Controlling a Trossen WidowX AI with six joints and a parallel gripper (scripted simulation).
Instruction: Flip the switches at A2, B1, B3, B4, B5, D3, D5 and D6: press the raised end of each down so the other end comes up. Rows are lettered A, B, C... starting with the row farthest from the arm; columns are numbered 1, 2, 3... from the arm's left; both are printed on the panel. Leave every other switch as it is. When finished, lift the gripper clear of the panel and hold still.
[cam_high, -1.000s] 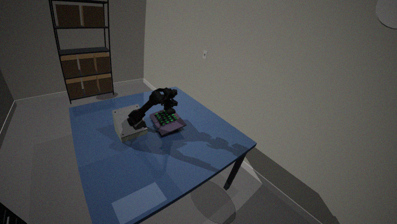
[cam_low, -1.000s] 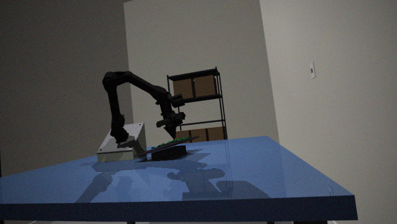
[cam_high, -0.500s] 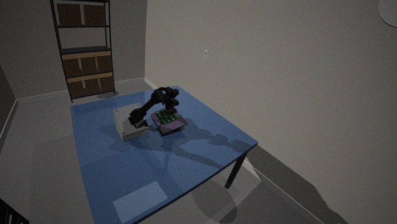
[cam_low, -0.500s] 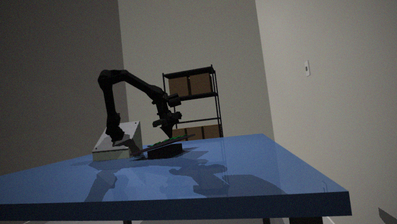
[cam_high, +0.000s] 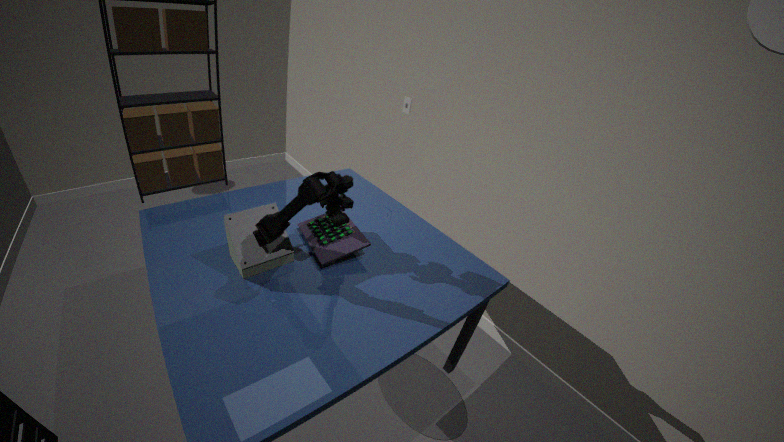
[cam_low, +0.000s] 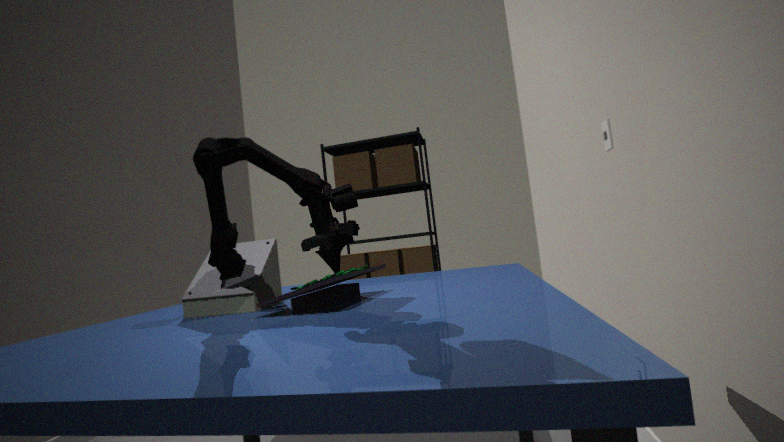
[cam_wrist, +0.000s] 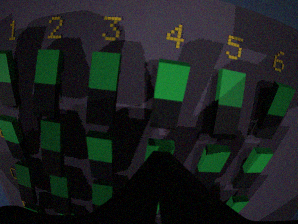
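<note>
The tilted purple panel (cam_high: 336, 255) (cam_low: 378, 268) (cam_wrist: 150, 22) carries rows of green and black rocker switches. My gripper (cam_low: 336, 271) (cam_wrist: 160, 159) is shut and empty, pointing down with its tips at switch B4 (cam_wrist: 160, 144), touching it or just above it. The fingers hide the near part of B4 and switches in the rows below. Switch A4 (cam_wrist: 171, 82) is in full view beyond it. Switch B3 (cam_wrist: 99, 148) is to the left and switch B5 (cam_wrist: 214, 160) to the right in the wrist view. Which end of each switch is raised is hard to tell in the dim light.
The panel rests on a dark block (cam_low: 326, 297) on the blue table (cam_high: 219, 329) (cam_low: 494, 307). The arm's pale slanted base (cam_high: 237, 225) (cam_low: 263, 255) stands beside the panel. Neighbouring switches stand close around the tips. A shelf with boxes stands behind the table.
</note>
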